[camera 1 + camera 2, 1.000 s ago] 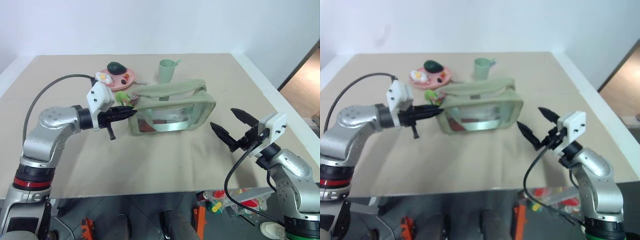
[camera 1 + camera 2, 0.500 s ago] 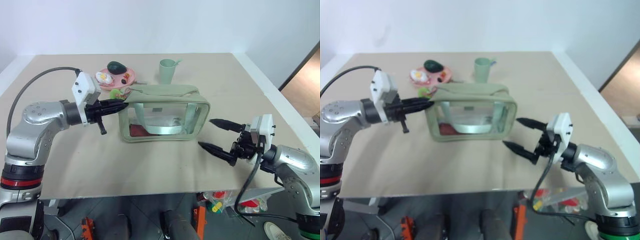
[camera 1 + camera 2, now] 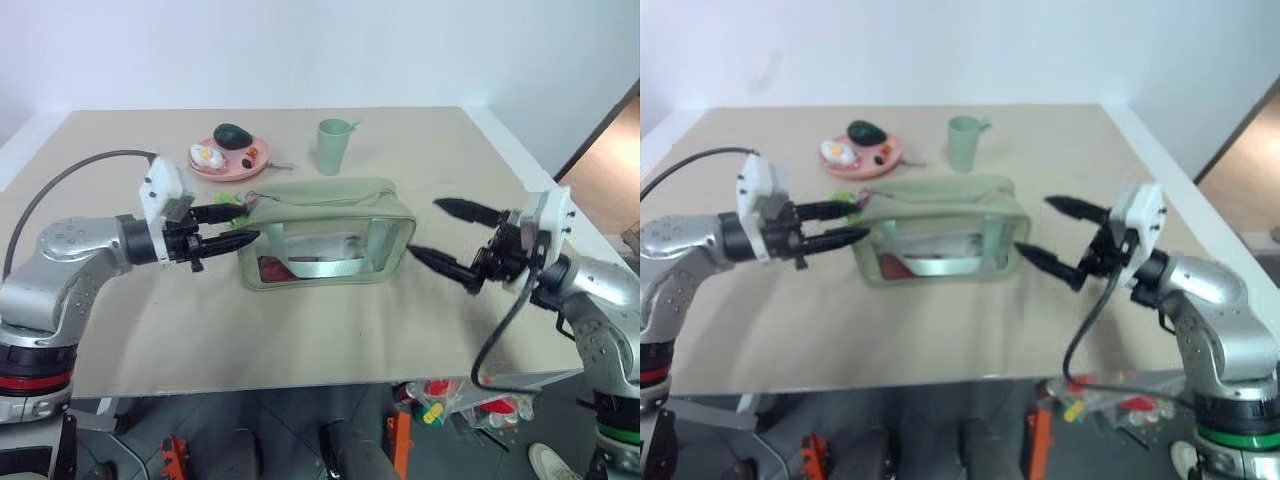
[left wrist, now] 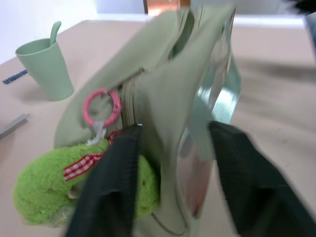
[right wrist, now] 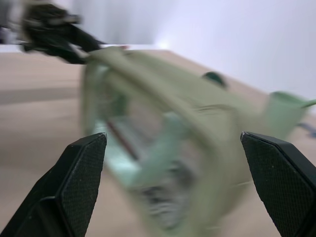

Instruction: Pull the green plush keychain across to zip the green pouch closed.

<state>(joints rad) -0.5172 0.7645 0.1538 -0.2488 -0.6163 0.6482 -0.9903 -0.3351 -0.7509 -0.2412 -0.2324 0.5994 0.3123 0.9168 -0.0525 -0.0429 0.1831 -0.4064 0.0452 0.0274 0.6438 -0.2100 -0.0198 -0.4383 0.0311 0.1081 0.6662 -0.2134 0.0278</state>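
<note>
**Both grippers open at the two ends of the pouch**

The beige table [image 3: 330, 330] carries everything. The largest thing on it is the green pouch [image 3: 325, 238], which lies near the middle with one clear side panel turned to the robot and its green strap hanging over this panel. The zipper runs along the top of the pouch.

The left gripper [image 3: 228, 226] is at the left end of the pouch. Its two black fingers stand apart and hold nothing; in the left wrist view one finger is beside the keychain and the other is beside the pouch wall. The right gripper [image 3: 452, 238] is near the right end of the pouch, with its fingers spread wide and empty.

Behind the pouch stand a pale green cup [image 3: 334, 146] and a pink plate [image 3: 229, 158] with toy food.

The green plush keychain [image 4: 74, 185] lies at the left end of the pouch, hanging on a pink ring [image 4: 101, 105].
</note>
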